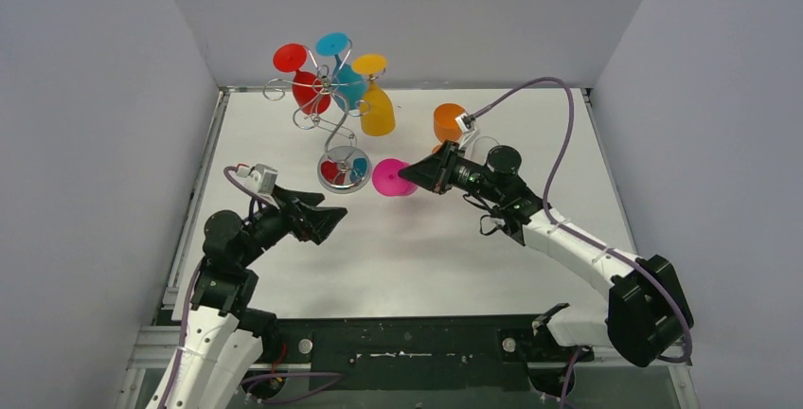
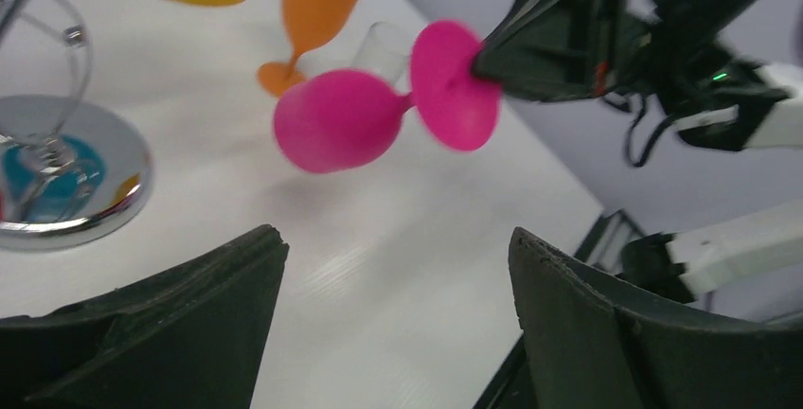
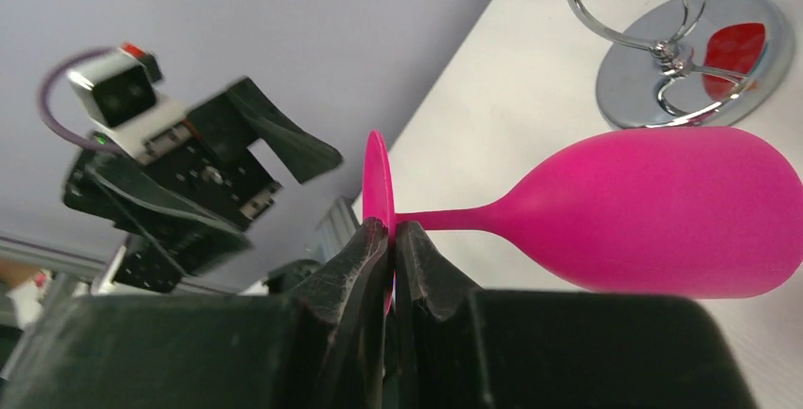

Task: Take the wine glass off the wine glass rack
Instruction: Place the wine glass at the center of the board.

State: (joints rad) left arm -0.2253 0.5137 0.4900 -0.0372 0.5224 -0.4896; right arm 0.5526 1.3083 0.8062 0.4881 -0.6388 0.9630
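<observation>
Gripping the pink wine glass by the edge of its flat foot, the right gripper has its two fingers pressed together on the disc, with the stem running downwards from them. The glass hangs upside down, bowl towards the table, with the round chrome base of the wine glass rack just beside it. From the left wrist view the bowl appears to hang clear of the table, with a soft shadow beneath; contact cannot be ruled out.

Finding: the glass is free of the rack's curled arms. A hold on the foot rim is judged to suit sliding the stem out of a wire loop, and it leaves the bowl unsupported. The pinch is narrow and near the rim, so the glass could pivot or slip if swung.

The left gripper is raised above the table near the rack base, jaws spread wide and holding nothing, facing the pink glass. It is judged to be standing by, either to steady the rack or to receive the glass.

On the rack, a red glass, a blue glass and a yellow glass hang upside down by their feet. An orange glass stands upright on the table behind the right gripper.

Outstanding: setting the pink glass down, which calls for turning it upright or laying it gently.
</observation>
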